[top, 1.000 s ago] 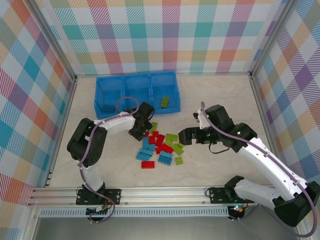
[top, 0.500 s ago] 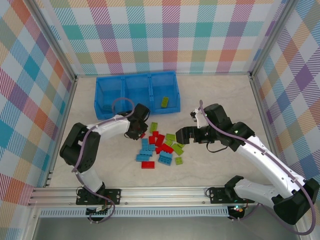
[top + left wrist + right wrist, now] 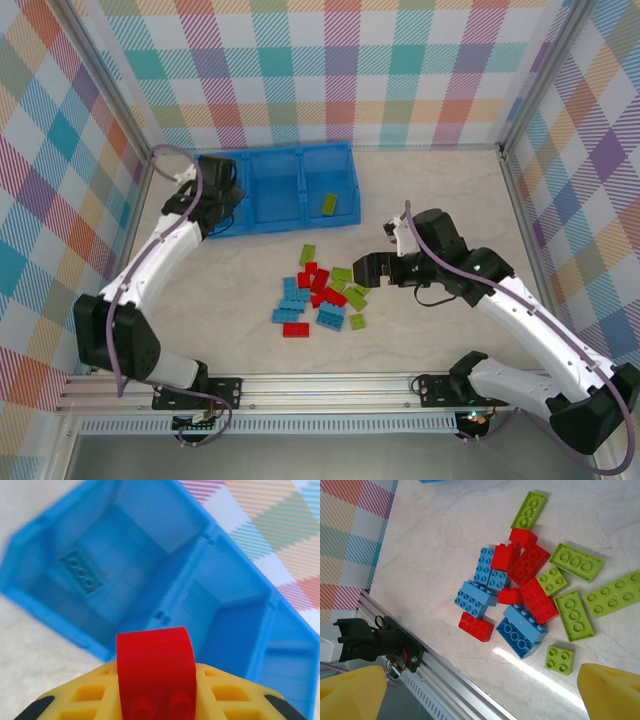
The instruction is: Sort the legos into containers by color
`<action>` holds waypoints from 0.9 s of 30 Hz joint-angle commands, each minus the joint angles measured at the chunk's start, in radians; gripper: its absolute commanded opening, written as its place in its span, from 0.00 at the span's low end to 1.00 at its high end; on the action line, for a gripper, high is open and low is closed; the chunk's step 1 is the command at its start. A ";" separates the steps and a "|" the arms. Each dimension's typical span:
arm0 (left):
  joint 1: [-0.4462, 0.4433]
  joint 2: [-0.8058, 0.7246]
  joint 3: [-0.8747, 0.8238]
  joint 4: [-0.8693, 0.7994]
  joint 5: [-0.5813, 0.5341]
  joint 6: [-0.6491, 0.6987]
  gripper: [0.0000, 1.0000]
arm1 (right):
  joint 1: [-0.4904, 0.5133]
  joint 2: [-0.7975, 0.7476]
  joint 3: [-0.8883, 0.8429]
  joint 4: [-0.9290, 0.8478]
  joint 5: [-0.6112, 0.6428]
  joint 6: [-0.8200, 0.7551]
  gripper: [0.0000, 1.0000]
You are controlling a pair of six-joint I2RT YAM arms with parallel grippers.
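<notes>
Marbled table (image 3: pixel 440 200). Left end effector (image 3: pixel 222 203): clamped on red lego (image 3: pixel 155 665), over left compartment of tray (image 3: pixel 280 226). Right end effector (image 3: pixel 368 270): wide open, beside loose legos (image 3: pixel 322 296).

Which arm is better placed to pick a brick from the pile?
Likely right: its open gripper hovers beside the pile; the left gripper holds a red studded brick at the blue plastic tray.
</notes>
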 commanded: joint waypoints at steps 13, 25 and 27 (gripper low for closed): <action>-0.080 0.599 0.519 -0.054 0.163 0.289 0.36 | 0.010 -0.029 -0.028 -0.004 0.019 0.039 0.98; -0.109 0.369 0.373 -0.021 0.170 0.289 0.53 | 0.010 -0.042 -0.054 0.005 0.046 0.050 0.98; -0.162 0.256 0.295 -0.030 0.112 0.324 0.53 | 0.010 -0.036 -0.063 0.015 0.061 0.050 0.98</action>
